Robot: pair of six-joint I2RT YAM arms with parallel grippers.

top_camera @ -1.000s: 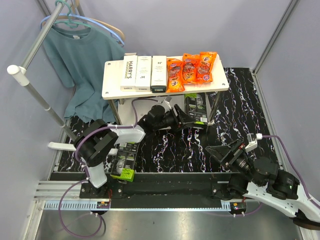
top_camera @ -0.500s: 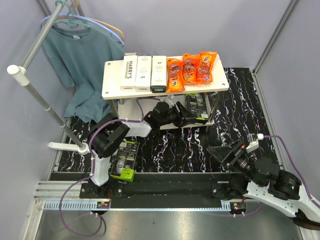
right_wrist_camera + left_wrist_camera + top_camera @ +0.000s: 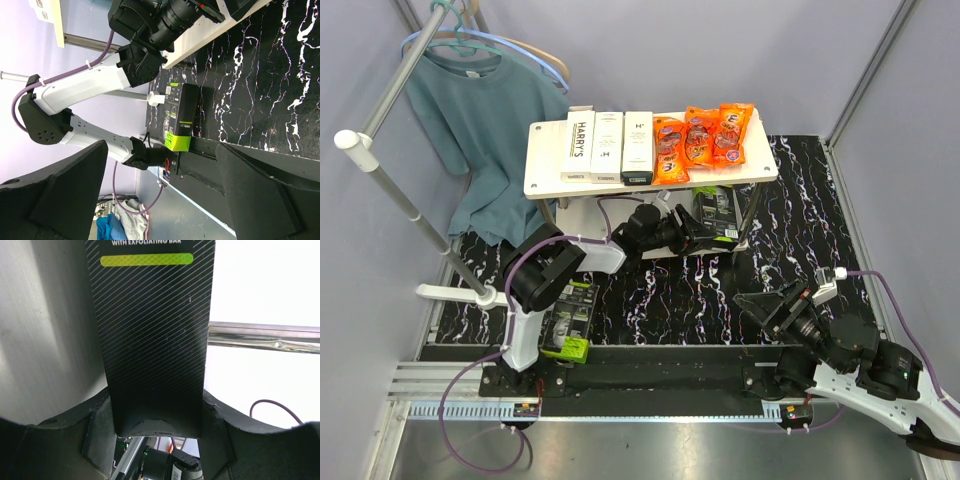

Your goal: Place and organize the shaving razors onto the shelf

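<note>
Overhead view: we see the low two-tier shelf of pale wood-grain boards on thin metal legs [image 3: 545,168] standing on the black, white-veined table surface [image 3: 800,210]. Three slim white razor boxes [image 3: 607,147] lie side by side on the left half of the top board, touching or nearly so. Three shiny orange snack packets [image 3: 698,137] lie just to their right.

The left gripper [image 3: 692,232] reaches under the top board at lower-tier level. In the left wrist view its fingers [image 3: 95,427] are clamped on the bottom end of a wider black razor box with a lime-green bar [image 3: 155,340]. We cannot tell whether this box touches the lower board.

A second black box with a lime-green label [image 3: 180,117] lies on the table surface near the left arm's base, well apart from the shelf.

The right gripper [image 3: 760,303] sits over the near right of the table, fingers [image 3: 260,197] spread wide and holding nothing.

A teal T-shirt [image 3: 480,120] hangs at the far left.
</note>
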